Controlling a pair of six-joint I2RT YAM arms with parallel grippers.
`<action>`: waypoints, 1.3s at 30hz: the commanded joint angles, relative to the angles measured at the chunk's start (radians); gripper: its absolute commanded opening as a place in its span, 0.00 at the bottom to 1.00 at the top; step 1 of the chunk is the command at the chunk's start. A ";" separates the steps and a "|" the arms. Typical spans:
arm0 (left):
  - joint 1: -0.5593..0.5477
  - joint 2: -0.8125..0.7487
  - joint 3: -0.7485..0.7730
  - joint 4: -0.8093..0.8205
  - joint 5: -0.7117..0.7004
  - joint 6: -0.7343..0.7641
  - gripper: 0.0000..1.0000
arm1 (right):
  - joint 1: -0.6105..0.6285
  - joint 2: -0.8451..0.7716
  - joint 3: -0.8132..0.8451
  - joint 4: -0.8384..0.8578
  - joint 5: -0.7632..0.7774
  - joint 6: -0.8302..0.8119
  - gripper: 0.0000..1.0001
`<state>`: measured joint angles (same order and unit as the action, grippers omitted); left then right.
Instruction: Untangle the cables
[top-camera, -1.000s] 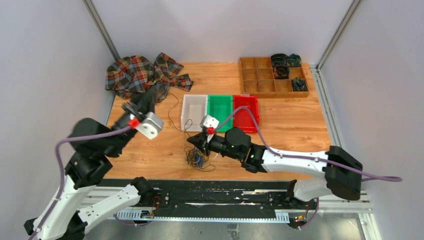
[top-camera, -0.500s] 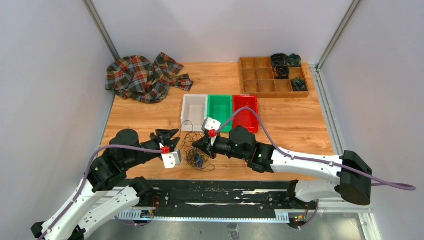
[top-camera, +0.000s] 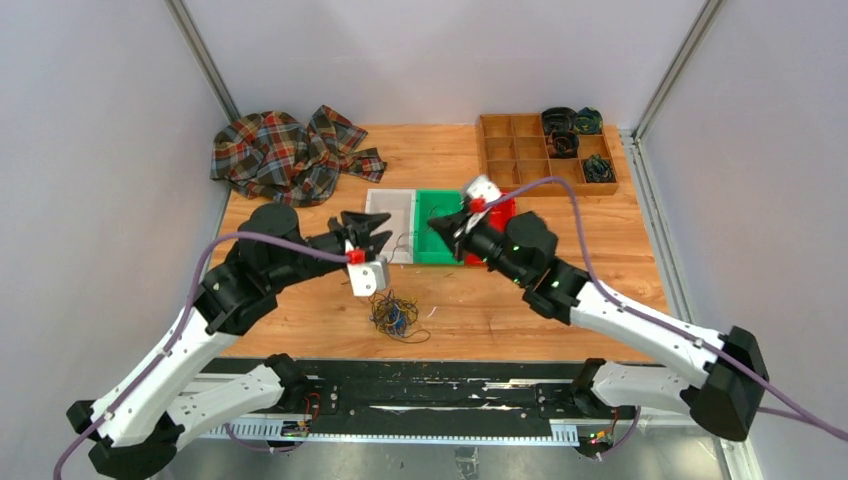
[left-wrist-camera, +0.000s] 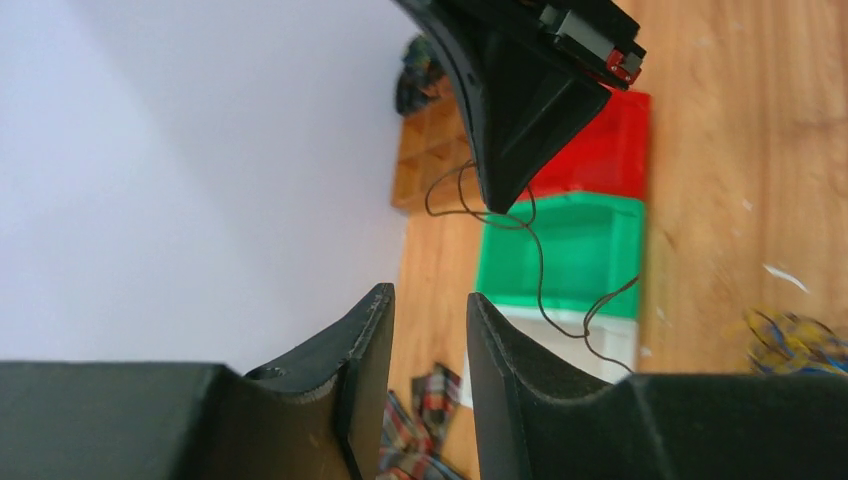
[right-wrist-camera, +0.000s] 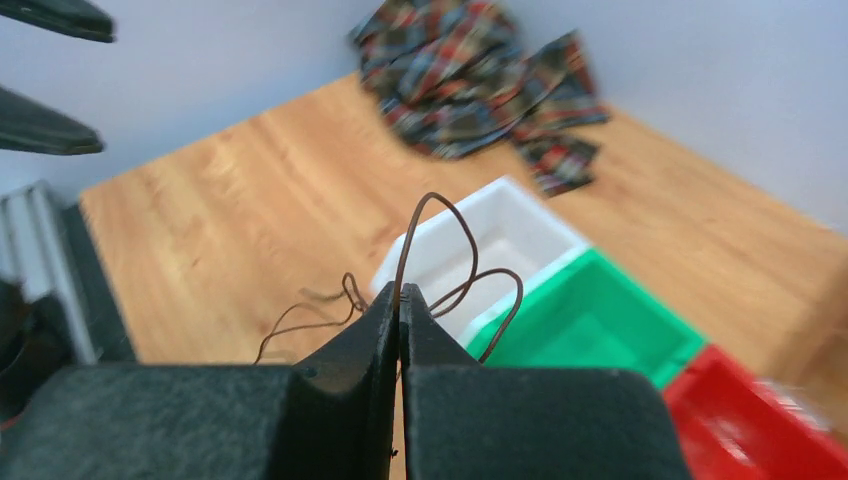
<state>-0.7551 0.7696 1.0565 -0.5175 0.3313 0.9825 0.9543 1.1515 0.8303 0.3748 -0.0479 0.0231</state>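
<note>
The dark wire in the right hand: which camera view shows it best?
Right wrist view: the dark wire loops up close from the shut right hand. The left wrist view shows it dangling before the green bin; the top view, only a faint thread.

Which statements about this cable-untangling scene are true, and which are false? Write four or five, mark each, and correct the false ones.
1. The right gripper is shut on a thin dark cable. True.
2. The left gripper grips the tangle of cables. False: its jaws stand apart with nothing between them, and the tangle lies on the table.
3. The green bin sits between the white bin and the red bin. True.
4. The plaid cloth lies inside the wooden tray. False: the cloth lies at the table's far left, and the tray is at the far right.
</note>
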 joint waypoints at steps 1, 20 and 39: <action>-0.006 0.098 0.140 0.100 -0.017 -0.044 0.39 | -0.142 -0.114 0.105 -0.001 0.073 0.030 0.01; -0.006 -0.002 0.128 -0.159 -0.191 -0.138 0.83 | -0.363 -0.170 0.324 -0.065 0.138 -0.007 0.01; 0.037 0.090 0.236 -0.471 -0.337 -0.365 0.98 | -0.433 -0.100 0.456 -0.075 0.078 0.019 0.01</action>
<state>-0.7479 0.8413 1.2526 -0.9501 0.0139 0.6849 0.5396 1.0679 1.1770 0.2691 0.0700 0.0204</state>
